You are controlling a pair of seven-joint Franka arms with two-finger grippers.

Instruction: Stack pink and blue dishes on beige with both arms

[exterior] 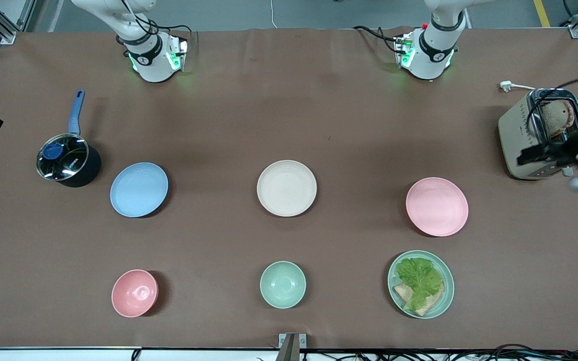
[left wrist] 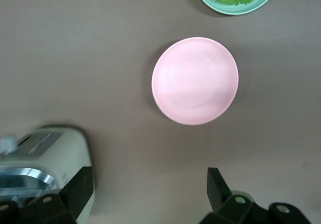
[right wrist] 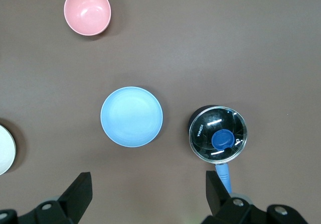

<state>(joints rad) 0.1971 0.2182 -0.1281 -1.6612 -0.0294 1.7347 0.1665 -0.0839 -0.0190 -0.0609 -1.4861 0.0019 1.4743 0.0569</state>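
Right tool (right wrist: 148,184): up over the surface (exterior: 289,100) near the lidded pot (exterior: 67,161), fingers spread wide, holding nothing.
Blue plate (exterior: 139,189): flat on the surface at 9 o'clock from the beige plate, well apart from it, not gripped.
Beige plate (exterior: 286,188): mid-surface, bare, nothing stacked on it.
Pink plate (exterior: 437,206): at 3 o'clock from the beige plate, well apart, not gripped.
Left tool (left wrist: 150,184): up by the toaster (exterior: 532,135), fingers released, empty.
Progress: nothing stacked yet; both pickups and both placements remain.
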